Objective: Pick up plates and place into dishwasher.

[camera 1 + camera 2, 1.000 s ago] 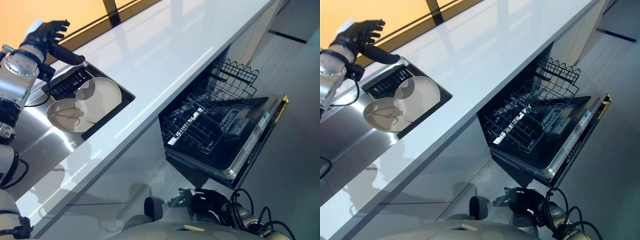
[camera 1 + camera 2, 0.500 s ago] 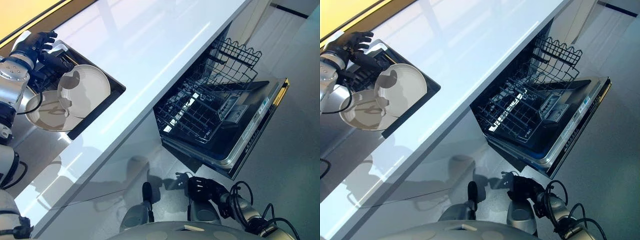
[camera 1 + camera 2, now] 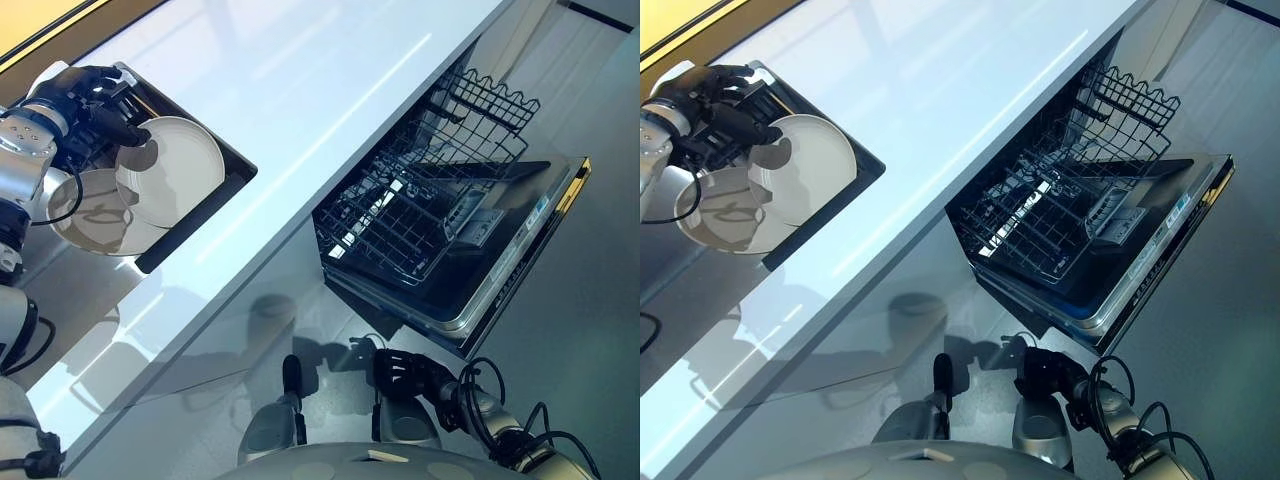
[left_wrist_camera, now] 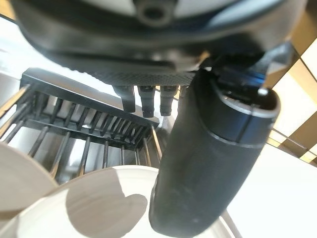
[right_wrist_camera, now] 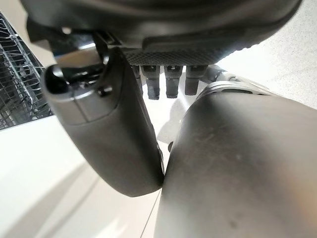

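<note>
white and glossy, the counter (image 3: 300, 90) runs across the scene with a dark dish rack (image 3: 190, 215) set at its left end, over the steel sink (image 3: 70, 290). two pale plates sit in that rack: the upper plate (image 3: 180, 170) leans tilted against the black tines at the rack's back edge, and the lower plate (image 3: 95, 215) lies flatter beside it, toward the sink, partly overlapped by the first. the left hand (image 3: 85, 95) hovers at the rack's back corner, its thumb (image 4: 208, 163) reaching down to the upper plate's rim while the fingers (image 4: 146, 101) hang loosely apart above the tines; they clasp nothing, and i cannot tell whether the thumb touches the plate. under the counter's right stretch the dishwasher (image 3: 500, 270) stands with its door dropped flat and its lower wire basket (image 3: 400, 230) pulled out over the door. the right hand (image 3: 400, 372) hangs beside my leg, near the door's front edge, fingers relaxed and holding nothing.
</note>
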Robot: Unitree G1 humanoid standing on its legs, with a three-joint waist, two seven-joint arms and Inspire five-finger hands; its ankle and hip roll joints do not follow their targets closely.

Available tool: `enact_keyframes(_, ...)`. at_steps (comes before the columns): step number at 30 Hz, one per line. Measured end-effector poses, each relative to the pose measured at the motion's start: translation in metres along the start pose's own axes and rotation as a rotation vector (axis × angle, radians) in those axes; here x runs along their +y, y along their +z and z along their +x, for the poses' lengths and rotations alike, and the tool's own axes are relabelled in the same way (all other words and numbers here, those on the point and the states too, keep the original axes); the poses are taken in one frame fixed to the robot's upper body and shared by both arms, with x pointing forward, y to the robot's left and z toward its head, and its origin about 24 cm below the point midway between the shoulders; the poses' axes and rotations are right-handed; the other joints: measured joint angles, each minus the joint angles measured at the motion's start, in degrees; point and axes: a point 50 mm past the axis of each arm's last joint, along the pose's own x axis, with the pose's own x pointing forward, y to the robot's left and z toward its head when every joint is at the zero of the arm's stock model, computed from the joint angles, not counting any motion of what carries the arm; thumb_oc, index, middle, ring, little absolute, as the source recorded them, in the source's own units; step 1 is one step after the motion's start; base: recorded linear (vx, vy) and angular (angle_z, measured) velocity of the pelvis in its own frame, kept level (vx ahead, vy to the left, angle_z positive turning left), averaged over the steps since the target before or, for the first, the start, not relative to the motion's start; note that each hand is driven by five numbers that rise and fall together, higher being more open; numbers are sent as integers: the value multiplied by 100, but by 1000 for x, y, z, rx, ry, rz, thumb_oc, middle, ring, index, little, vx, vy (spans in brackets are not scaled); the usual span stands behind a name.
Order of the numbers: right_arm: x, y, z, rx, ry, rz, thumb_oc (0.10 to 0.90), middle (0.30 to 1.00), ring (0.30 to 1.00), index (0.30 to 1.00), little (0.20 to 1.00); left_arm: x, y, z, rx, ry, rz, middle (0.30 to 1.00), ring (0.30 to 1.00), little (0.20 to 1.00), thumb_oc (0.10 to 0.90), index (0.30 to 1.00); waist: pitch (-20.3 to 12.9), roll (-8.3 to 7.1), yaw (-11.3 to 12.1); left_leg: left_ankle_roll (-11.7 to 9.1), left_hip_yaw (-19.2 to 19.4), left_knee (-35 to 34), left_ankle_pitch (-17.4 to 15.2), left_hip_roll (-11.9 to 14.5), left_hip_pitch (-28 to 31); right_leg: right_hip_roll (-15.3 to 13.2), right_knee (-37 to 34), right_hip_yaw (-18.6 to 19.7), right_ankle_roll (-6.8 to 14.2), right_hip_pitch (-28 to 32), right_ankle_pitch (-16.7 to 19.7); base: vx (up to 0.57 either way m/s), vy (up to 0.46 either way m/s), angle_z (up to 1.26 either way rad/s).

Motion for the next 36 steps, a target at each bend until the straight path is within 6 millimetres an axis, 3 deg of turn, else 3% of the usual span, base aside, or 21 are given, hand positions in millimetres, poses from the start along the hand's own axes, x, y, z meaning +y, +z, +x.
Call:
enact_keyframes(12, -1, 0, 0, 4, -1, -1, 800, 900, 900, 900, 900, -8, -6, -1, 62, -164, -15, 900, 900, 900, 800, 900, 0, 0, 2, 2, -8, 1, 4, 0, 28, 0, 0, -13, 0, 38, 0, 0, 0, 0)
enact_keyframes(20, -2, -2, 0, 15, -4, -2, 800, 900, 900, 900, 900, -13, -7, 0, 65, -197, -20, 900, 900, 900, 800, 900, 0, 0, 10, 5, -9, 0, 17, 0, 115, 0, -1, -11, 0, 123, -2, -16, 4, 0)
enact_keyframes(28, -2, -2, 0, 7, -6, -2, 800, 900, 900, 900, 900, -34, -14, 3, 79, -254, -31, 900, 900, 900, 800, 900, 0, 0, -13, 6, 4, 1, 18, 0, 85, 0, 0, 4, -1, 87, -1, -41, 6, -1)
enact_keyframes(36, -2, -1, -1, -1, -8, -5, 800, 900, 900, 900, 900, -34, -19, 4, 90, -241, -62, 900, 900, 900, 800, 900, 1, -2, -8, 0, 35, -1, 13, 0, 77, 0, 0, 10, 0, 76, -2, 0, 0, 0)
